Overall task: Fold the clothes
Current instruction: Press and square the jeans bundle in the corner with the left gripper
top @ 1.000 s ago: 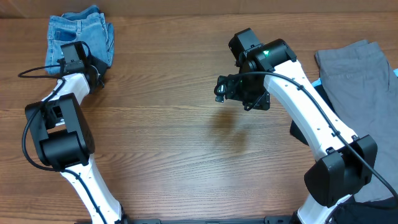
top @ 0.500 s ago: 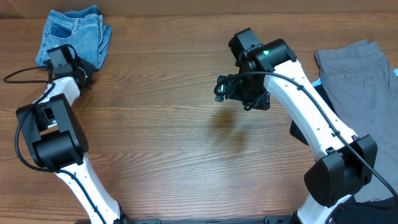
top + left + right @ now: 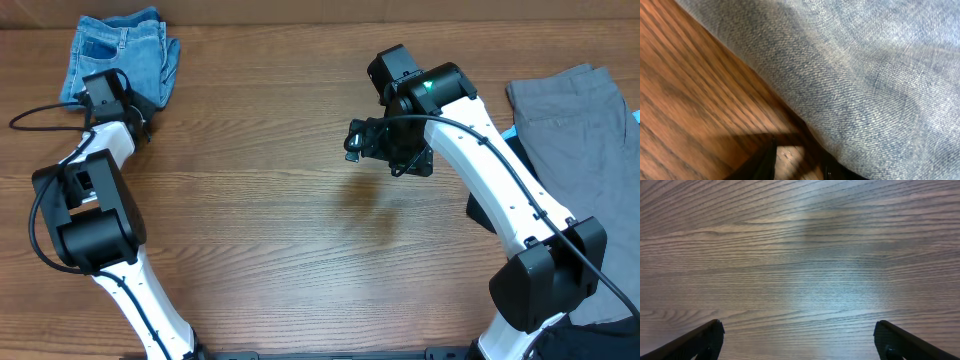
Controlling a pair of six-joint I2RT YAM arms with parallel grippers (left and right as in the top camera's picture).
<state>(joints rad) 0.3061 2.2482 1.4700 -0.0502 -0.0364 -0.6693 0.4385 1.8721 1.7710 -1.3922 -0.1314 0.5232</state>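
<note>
The denim jeans (image 3: 120, 55) sit folded at the table's (image 3: 280, 250) far-left corner with the left gripper (image 3: 798, 161) against them, its grip unreadable, so the right gripper (image 3: 797, 326), fingers wide apart over the table's middle, should probably fetch the grey garment (image 3: 580, 130) next

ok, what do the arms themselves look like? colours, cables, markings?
Left arm and right arm: white link shells, black joint housings. Black cables run along both; the left cable loops out over the table. Green light near the right wrist. Right gripper black. No lettering readable.

Brown wood-grain table (image 3: 280, 230), soft glare.
</note>
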